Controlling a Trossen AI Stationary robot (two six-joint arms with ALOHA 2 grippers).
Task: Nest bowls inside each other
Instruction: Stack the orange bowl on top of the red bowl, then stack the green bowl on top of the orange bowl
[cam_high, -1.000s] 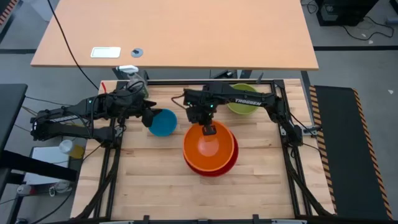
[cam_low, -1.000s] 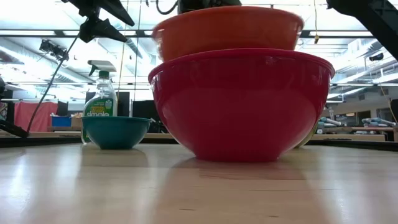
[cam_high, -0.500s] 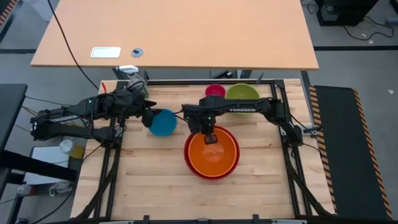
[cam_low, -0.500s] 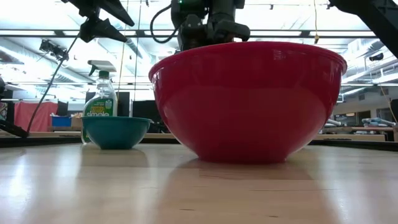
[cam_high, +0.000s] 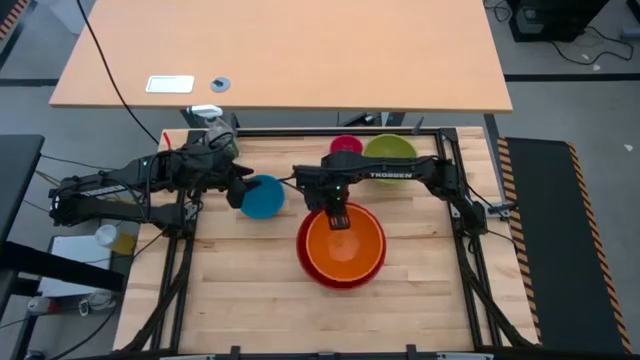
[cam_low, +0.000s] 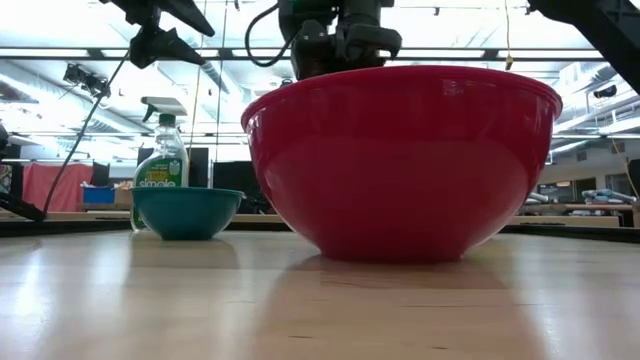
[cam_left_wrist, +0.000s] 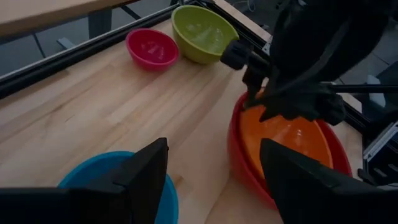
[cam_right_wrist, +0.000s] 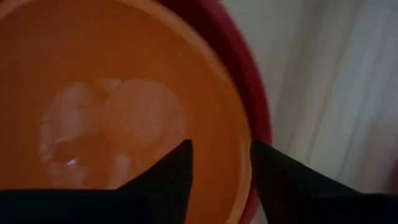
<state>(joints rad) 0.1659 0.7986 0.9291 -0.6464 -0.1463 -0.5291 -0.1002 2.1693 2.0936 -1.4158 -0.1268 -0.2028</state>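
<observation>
The orange bowl (cam_high: 342, 247) sits nested in the red bowl (cam_high: 378, 265), which rests by its base on the wooden table. From table height only the red bowl (cam_low: 400, 160) shows. My right gripper (cam_right_wrist: 221, 180) points down over the orange bowl's far rim, open, one finger inside the bowl and one outside. My left gripper (cam_left_wrist: 211, 174) hovers open above the blue bowl (cam_high: 265, 198) at the table's left. The pink bowl (cam_high: 346, 146) and the lime green bowl (cam_high: 389, 156) stand at the far edge. My right gripper's fingers straddle the orange bowl's far rim (cam_right_wrist: 242, 168) from above, pointing down. Whether either finger touches the wall, I cannot tell. The orange bowl sits level inside the red bowl.
A spray bottle (cam_high: 212, 122) stands at the far left corner, behind the blue bowl (cam_low: 187, 212). A black frame (cam_high: 470, 260) runs around the table. The near edge of the wooden top (cam_high: 300, 315) lies bare.
My right gripper has come down and a little toward the near edge with the orange bowl. The bowl stood tilted above the red bowl's rim and now sits sunk inside it, hidden from table height. The pink bowl has come into view behind the arm.
</observation>
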